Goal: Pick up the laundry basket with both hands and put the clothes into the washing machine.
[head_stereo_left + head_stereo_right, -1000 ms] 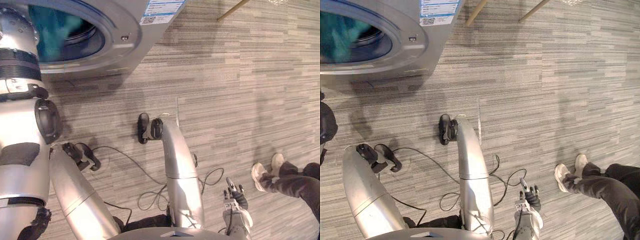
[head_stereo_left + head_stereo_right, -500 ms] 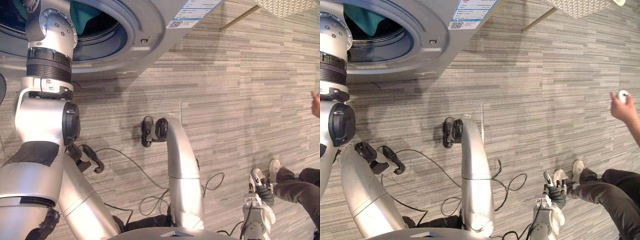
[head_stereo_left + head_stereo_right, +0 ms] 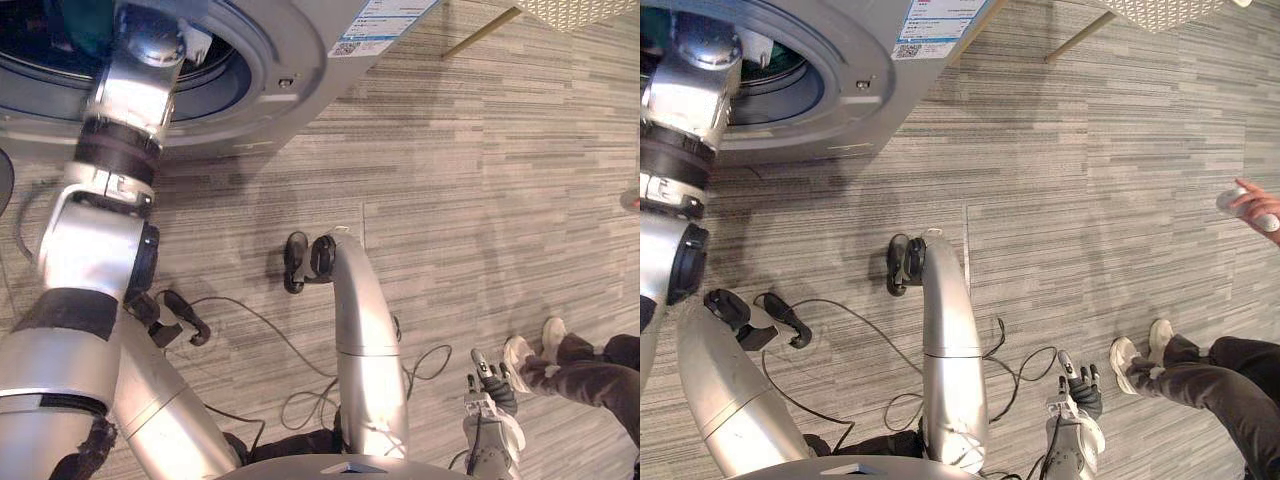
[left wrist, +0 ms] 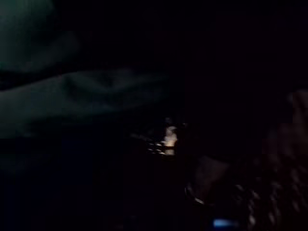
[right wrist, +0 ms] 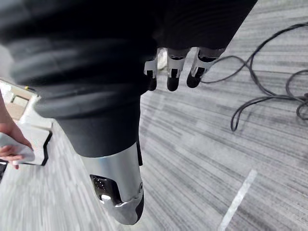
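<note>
Looks like an office or lab test room rather than a home laundry: the floor is grey striped carpet tiles (image 3: 480, 200), the commercial sort, w/ a silver front-load washing machine (image 3: 300, 40) stood straight on them. A person (image 3: 590, 375) in dark trousers & pale shoes (image 3: 530, 352) is close by – their hand (image 3: 1255, 205) holds a small white device. A thin wooden leg (image 3: 480, 32) of some furniture shows beyond.

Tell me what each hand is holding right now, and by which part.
The right hand, well above the floor, is open and holds nothing. The left hand is deep in the washing machine drum, too dark to tell any hold.
</note>
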